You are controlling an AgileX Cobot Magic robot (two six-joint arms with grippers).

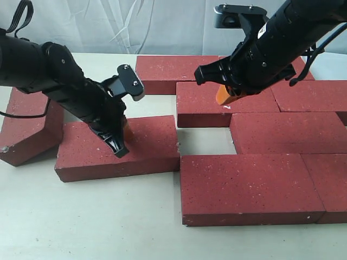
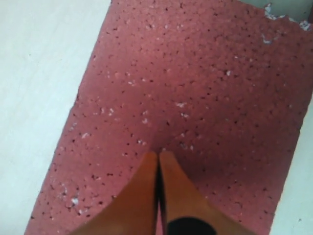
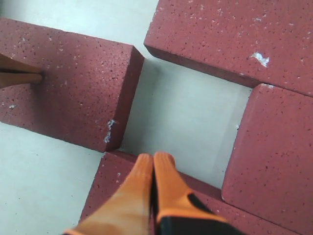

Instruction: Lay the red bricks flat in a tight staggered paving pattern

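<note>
Front brick (image 1: 249, 187) lay flat; under the clenched, empty left pincer (image 1: 120, 151) sat a loose brick (image 1: 154, 142), seemingly needing a push into the gap (image 1: 203, 140) just beyond the clenched right pincer (image 1: 226, 98).

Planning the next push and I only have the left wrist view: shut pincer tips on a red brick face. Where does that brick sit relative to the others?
Observer: The loose brick under the left pincer lies flat, left of the laid rows. One corner of its right end meets the front brick.
Operator: Any hole beside it?
Observer: Yes. There is a bare table patch between its right end and the rows, with laid bricks on the patch's other three sides.
Operator: Right arm in the way?
Observer: The right pincer is shut on nothing, at the edge of that patch.
</note>
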